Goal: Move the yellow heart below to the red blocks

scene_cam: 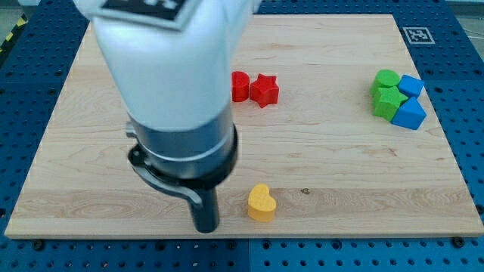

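Wooden board (318, 162) lies on a blue pegboard bench (461, 91), w/ a marker tag (417, 35) at its far right corner. Our arm (170, 83) comes down over the left half, white shell then dark collar, hiding much of the board behind it. We carry no gripper, just a rod, so nothing to open or hold. Our tip (206, 227) sits near the near edge, just left of the yellow heart (262, 203), a small gap between; can't tell if they touch. Red blocks: a red cylinder (240, 85) & red star (264, 90) side by side, touching, far of the heart, well apart from it. Far right: green blocks (387, 95) & blue blocks (411, 103), shapes unclear, bunched tight.
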`<state>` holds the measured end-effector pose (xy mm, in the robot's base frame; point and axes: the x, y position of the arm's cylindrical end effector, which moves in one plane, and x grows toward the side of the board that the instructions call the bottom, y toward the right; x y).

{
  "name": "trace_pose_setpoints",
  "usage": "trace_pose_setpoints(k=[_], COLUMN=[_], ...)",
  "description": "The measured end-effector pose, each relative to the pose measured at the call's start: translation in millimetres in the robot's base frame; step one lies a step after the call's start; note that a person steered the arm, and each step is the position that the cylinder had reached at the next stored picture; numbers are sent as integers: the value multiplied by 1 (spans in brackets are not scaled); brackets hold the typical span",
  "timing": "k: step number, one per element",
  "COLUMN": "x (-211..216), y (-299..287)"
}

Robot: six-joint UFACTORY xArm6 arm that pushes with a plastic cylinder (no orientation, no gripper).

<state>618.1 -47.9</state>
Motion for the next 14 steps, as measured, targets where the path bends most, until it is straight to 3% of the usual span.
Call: trace_pose_setpoints(k=[1,2,3,5,6,7,12,14], x=[1,1,-8,-15,-20,-20,-66,-83], y=[34,112,136,45,50,94,18,65])
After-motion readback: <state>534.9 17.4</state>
